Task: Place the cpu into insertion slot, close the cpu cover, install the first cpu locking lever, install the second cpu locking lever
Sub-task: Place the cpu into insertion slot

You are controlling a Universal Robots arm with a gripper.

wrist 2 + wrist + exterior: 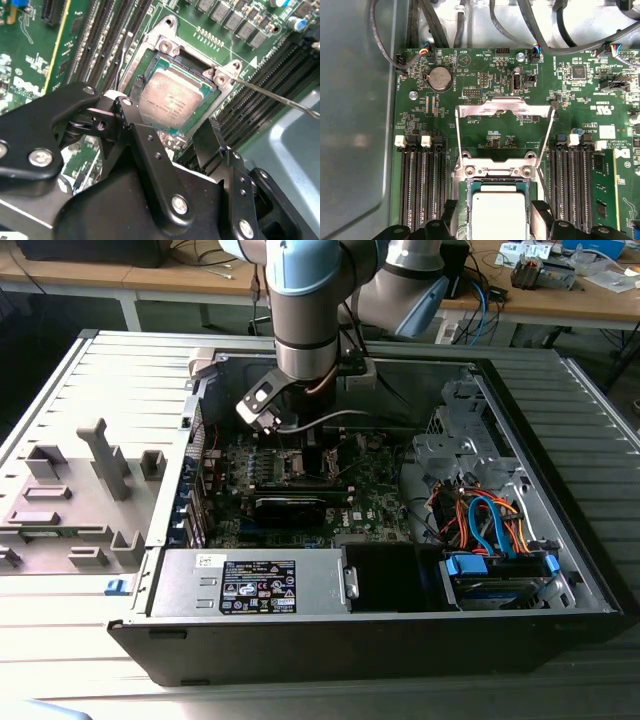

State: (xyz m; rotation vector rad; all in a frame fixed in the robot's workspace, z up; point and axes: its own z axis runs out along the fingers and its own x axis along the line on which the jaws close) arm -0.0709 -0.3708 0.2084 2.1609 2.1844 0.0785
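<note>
- The cpu (172, 100) already lies flat in the insertion slot (149, 50), which sits just above the middle of the exterior view, under the arm
- The end effector (495, 207) is spread, with one finger on each side of the chip, pinching nothing
- The cpu cover (505, 106) is swung open off the socket and both locking levers (457, 135) are raised, so closing and latching look still to do
- Room is tight: memory slots (420, 190) flank the socket closely, while the case wall (355, 125) stands further off
</note>
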